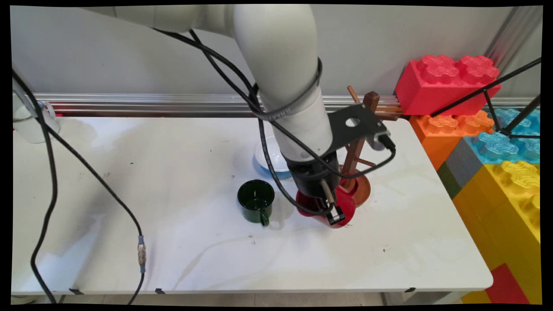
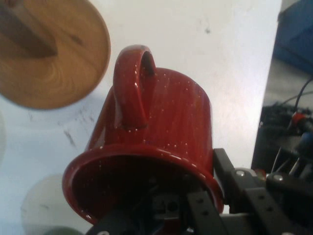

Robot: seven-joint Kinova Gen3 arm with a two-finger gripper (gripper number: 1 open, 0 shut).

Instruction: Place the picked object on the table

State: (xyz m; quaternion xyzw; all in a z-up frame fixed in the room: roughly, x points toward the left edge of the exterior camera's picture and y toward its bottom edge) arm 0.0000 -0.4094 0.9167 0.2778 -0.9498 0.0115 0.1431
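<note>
Evidently the black two-finger gripper [image 1: 332,211] pinches the rim of a glossy red speckled enamel mug [image 2: 156,142], one finger inside and one outside, keeping it tilted just beside the round wooden mug-tree base [image 2: 49,54], near a dark green enamel mug [image 1: 255,201].

A plain pale grey wall [image 1: 129,52] is running behind the white table [image 1: 129,207], whose top is showing faint stains and specks. A ribbed aluminium rail [image 1: 129,103] is lying along the table's far edge, at the wall's foot. To the right, giant toy building blocks are standing stacked beside the table: a red block [image 1: 445,82] on top, an orange one [image 1: 449,129] beneath it, blue ones [image 1: 505,147] further right, yellow ones [image 1: 510,203] nearest. Even, soft light is falling across the tabletop.
</note>
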